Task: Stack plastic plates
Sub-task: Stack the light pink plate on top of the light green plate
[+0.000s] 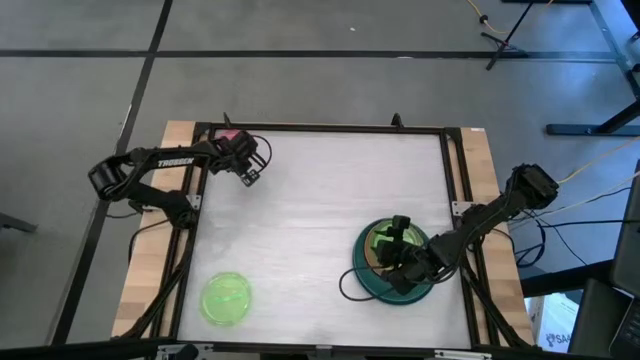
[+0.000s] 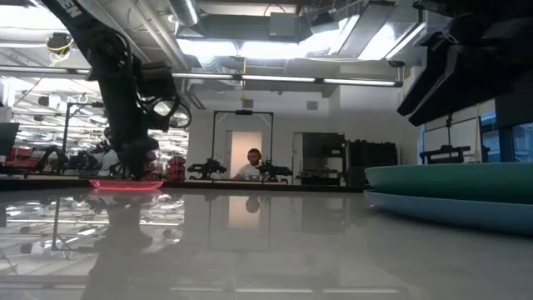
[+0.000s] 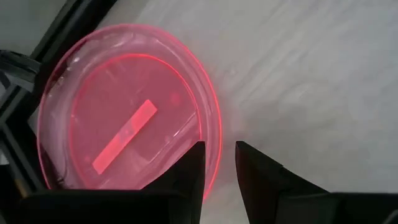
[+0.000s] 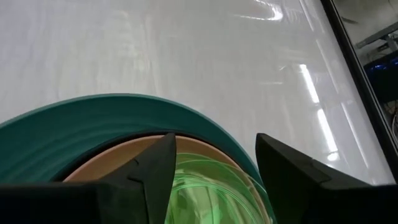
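Observation:
A translucent pink plate [image 3: 124, 124] lies flat at the table's far left corner [image 2: 125, 184]. My left gripper [image 3: 219, 171] stands over it, part open at its rim. Near the right edge is a stack: a blue-grey plate [image 2: 450, 210] at the bottom, a teal-green plate [image 4: 93, 118] on it, then an orange-tan plate [image 4: 205, 148] and a neon-green plate [image 4: 205, 186]. My right gripper [image 4: 214, 168] hovers open just above this stack [image 1: 395, 250] and touches nothing. A second neon-green plate [image 1: 225, 298] lies alone near the table's near left corner. My left gripper is about to pinch the pink plate's rim [image 3: 216, 146] on the side facing the table's middle. One finger [image 3: 186, 168] is inside the plate and the other finger [image 3: 255, 168] outside. The fingers come from above, pointing down. The plate lies flat on the table.
The table's raised black frame [image 1: 320, 128] runs close behind the pink plate. A dark cable [image 1: 345, 285] loops beside the stack. The white tabletop [image 1: 320, 200] between the two arms is bare. A person sits in the room far behind the table [image 2: 252, 162].

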Motion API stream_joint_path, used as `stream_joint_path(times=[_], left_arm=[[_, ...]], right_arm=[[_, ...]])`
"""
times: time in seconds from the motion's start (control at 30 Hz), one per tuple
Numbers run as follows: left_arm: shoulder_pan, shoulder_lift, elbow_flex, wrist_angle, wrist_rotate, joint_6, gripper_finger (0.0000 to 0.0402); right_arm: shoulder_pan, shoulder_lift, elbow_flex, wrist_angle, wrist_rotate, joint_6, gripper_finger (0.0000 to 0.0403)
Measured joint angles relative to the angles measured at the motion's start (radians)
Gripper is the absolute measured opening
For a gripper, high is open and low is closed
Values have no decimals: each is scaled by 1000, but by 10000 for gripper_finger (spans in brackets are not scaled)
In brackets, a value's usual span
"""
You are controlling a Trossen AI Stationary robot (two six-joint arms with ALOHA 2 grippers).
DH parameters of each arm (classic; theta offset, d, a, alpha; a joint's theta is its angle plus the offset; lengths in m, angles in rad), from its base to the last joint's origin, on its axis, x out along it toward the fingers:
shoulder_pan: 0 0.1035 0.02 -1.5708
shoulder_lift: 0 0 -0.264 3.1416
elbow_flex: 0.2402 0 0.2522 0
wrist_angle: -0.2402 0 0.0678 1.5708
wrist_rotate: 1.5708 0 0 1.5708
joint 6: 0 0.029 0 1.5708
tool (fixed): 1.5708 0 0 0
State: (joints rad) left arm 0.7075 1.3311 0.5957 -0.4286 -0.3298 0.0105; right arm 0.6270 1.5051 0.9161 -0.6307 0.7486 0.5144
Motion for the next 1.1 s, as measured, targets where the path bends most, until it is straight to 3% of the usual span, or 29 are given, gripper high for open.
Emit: stream_joint_path(times=[0.5,0.67,0.8,1.1], left_arm=[[23,122,0,65,-44,21,81],[25,141,3,59,-41,25,44],[-1,141,2,59,-55,45,6],[-135,104,11,44,-52,83,2]], right_arm=[[1,0,0,0,0,2,211],[1,0,0,1,-16,1,211],[1,0,0,1,-16,-21,211],[1,0,0,2,-86,-23,211]])
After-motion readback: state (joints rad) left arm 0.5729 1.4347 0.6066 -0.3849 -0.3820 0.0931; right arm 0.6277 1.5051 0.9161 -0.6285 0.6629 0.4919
